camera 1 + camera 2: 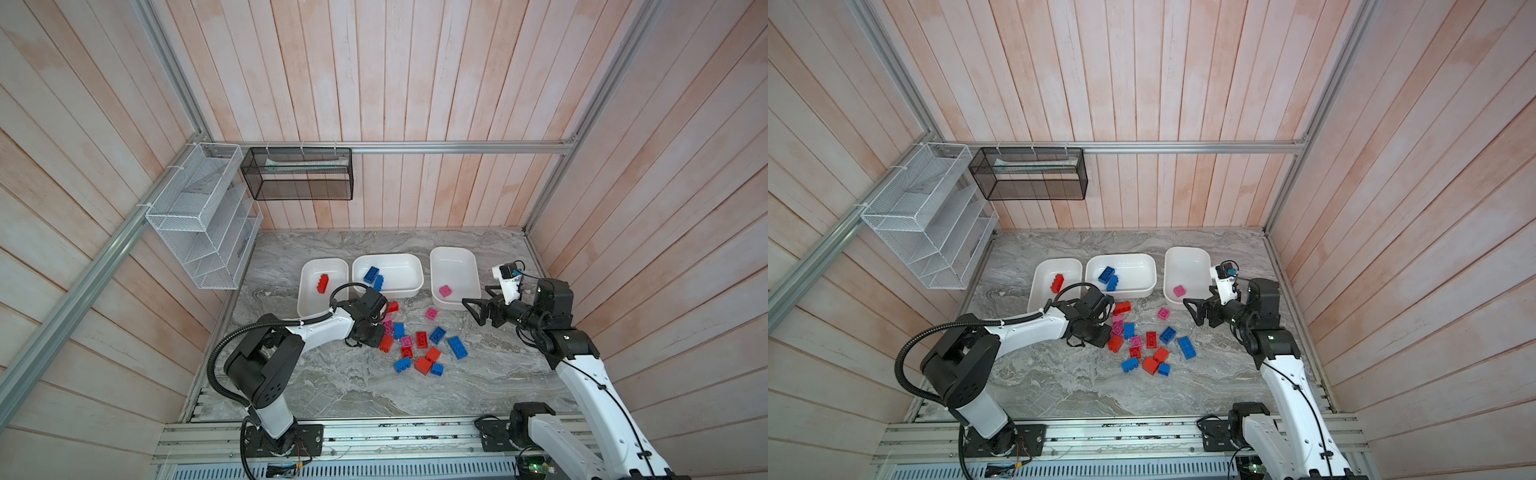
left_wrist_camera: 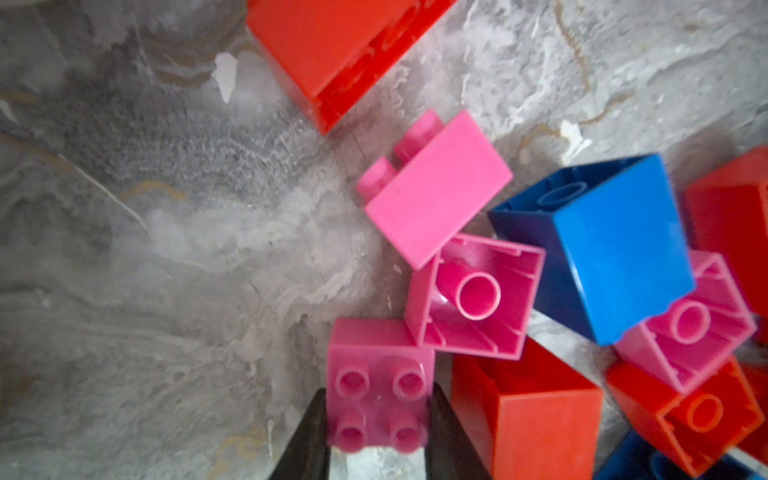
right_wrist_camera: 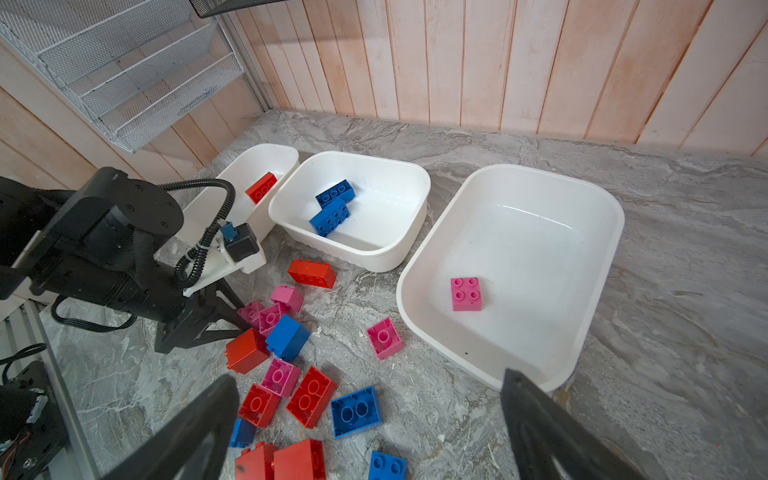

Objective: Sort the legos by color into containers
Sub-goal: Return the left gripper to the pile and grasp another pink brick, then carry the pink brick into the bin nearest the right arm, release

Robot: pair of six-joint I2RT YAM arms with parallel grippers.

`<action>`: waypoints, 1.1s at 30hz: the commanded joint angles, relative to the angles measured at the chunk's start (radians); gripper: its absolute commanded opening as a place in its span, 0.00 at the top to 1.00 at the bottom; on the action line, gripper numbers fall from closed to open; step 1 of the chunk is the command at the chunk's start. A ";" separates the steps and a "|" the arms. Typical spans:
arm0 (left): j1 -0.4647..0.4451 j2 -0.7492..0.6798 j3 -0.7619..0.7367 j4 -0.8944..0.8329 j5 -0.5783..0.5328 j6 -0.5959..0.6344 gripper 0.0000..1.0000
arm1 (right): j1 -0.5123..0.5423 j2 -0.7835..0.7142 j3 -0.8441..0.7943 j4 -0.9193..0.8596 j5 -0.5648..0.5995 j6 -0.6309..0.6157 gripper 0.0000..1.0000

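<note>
Three white containers stand in a row at the back. The left one (image 1: pixel 306 270) holds a red lego (image 1: pixel 321 283), the middle one (image 1: pixel 399 257) two blue legos (image 1: pixel 371 274), the right one (image 1: pixel 453 249) a pink lego (image 1: pixel 445 291). Loose red, blue and pink legos (image 1: pixel 415 345) lie in a pile in front of them. At the pile's left edge my left gripper (image 2: pixel 378 390) is shut on a studs-up pink lego (image 2: pixel 378 374), a finger against each side. My right gripper (image 3: pixel 369 376) hangs open and empty by the right container's front rim (image 3: pixel 457 365).
A white wire rack (image 1: pixel 199 216) and a black mesh basket (image 1: pixel 299 174) hang on the back left walls. Wooden walls close in three sides. An aluminium rail (image 1: pixel 374 436) carrying both arm bases runs along the front.
</note>
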 commanded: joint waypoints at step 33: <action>-0.086 0.739 1.228 -0.033 0.039 -0.029 0.70 | -0.014 0.123 0.063 0.060 0.021 0.001 0.02</action>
